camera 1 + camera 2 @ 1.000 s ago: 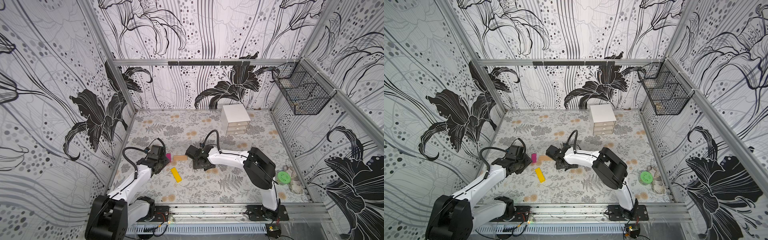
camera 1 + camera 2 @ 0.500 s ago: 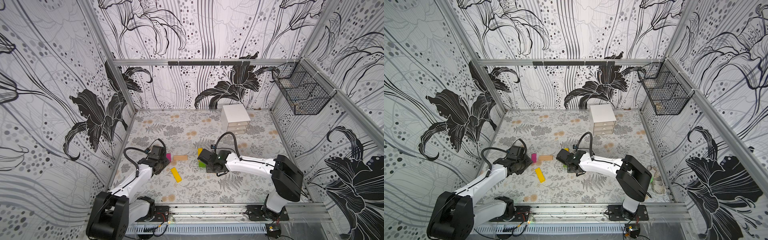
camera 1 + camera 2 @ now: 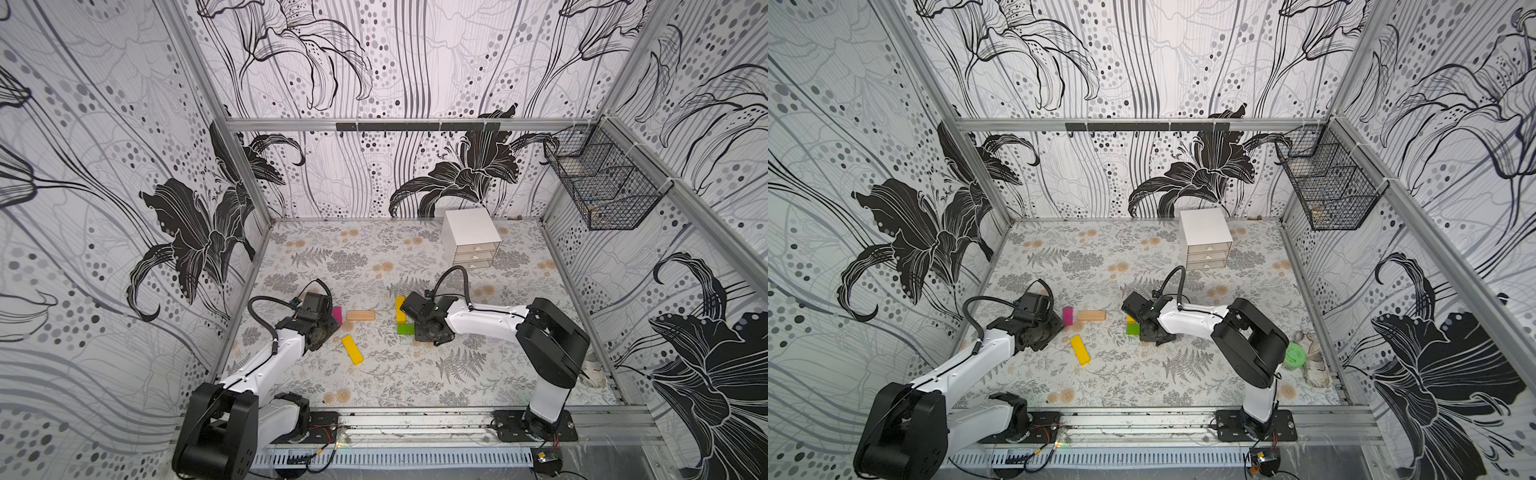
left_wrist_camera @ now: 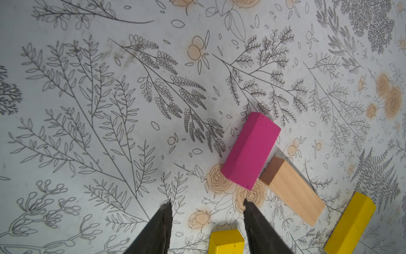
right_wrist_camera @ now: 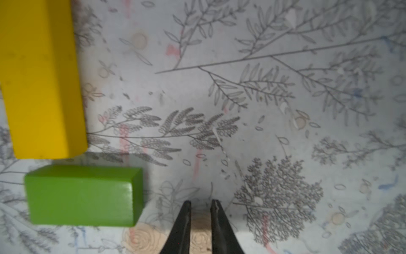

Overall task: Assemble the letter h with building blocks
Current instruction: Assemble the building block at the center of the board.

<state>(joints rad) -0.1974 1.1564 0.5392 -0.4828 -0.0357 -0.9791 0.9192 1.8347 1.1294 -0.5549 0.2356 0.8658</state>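
- Overhead, both top views show the building blocks scattered on the floral table [image 3: 374, 257]; a magenta block [image 3: 337, 314] and a tan block [image 3: 360, 315] lie side by side near the left arm [image 3: 274, 353]; a loose yellow block [image 3: 352, 349] lies slantwise nearer the front rail, apart from them.
- By the right arm [image 3: 486, 322], a second yellow block [image 3: 400, 309] shows nearly whole in a top view; in a top view that same block [image 3: 1129, 319] is only a sliver behind the wrist; the green block [image 3: 405, 329] sits at its near end; the letter h is not yet assembled.
- Up close, the right wrist view shows the right gripper [image 5: 201, 202] with its fingers nearly pressed together; table print shows through the slim gap, so no block is pinched; the green block lies beside the fingers and apart from them, crosswise to the yellow one, with a thin strip of table between the two.
- Likewise, the left wrist view shows the left gripper [image 4: 207, 202] spread; a yellow end [image 4: 226, 242] sits between the fingers with table showing on either side, unpinched; the tan block's end lies against or just beside the magenta block's long side, and I cannot tell which; another yellow piece [image 4: 349, 226] shows at the frame edge.
- Only a top view shows the round green container [image 3: 1295, 355] by the right wall; the white drawer unit [image 3: 469, 241] and the wire basket [image 3: 602, 187] appear in both.
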